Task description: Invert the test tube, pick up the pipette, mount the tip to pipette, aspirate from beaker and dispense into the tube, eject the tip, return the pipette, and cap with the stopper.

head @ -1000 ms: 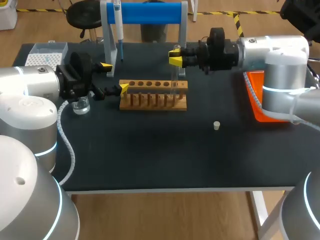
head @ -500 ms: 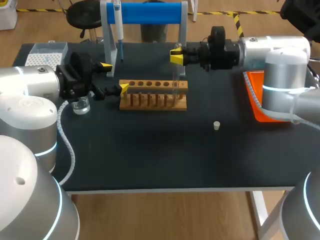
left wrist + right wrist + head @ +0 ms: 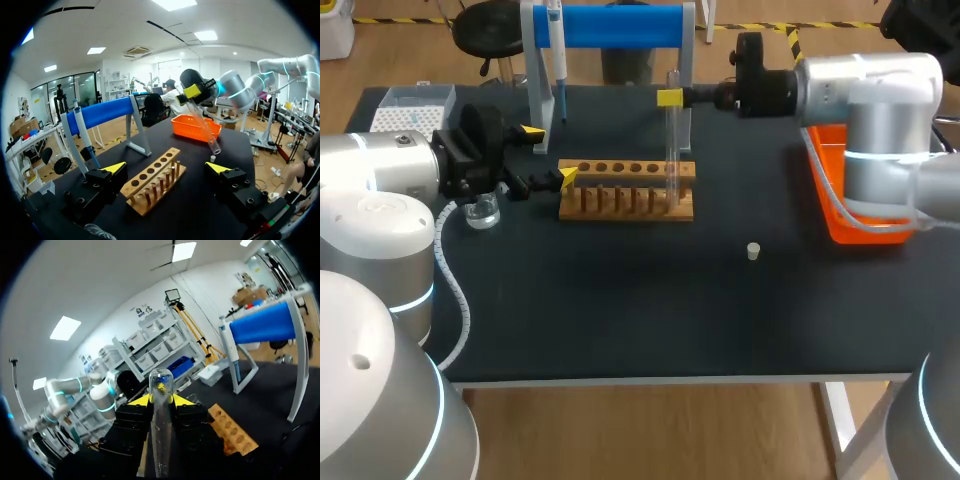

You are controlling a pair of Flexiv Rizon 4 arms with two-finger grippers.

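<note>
Test tube (image 3: 672, 150): upright at upper centre, above the right end of the rack (image 3: 620, 168), clamped near its top by my right fingers (image 3: 669, 97). My left fingers (image 3: 530, 130) stand wide open at mid-left. I judge the inversion step in hand; next I must turn the tube over and seat it in a rack hole.

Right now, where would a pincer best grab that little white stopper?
Probably across the stopper's round sides, coming straight down from above: it stands low and alone on the table, so a sideways approach would likely scrape the tabletop.

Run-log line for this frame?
right gripper: shut on clear glass test tube, clear of wooden rack | left gripper: open, at rack's end | pipette: on blue stand | white stopper: on black table
</note>
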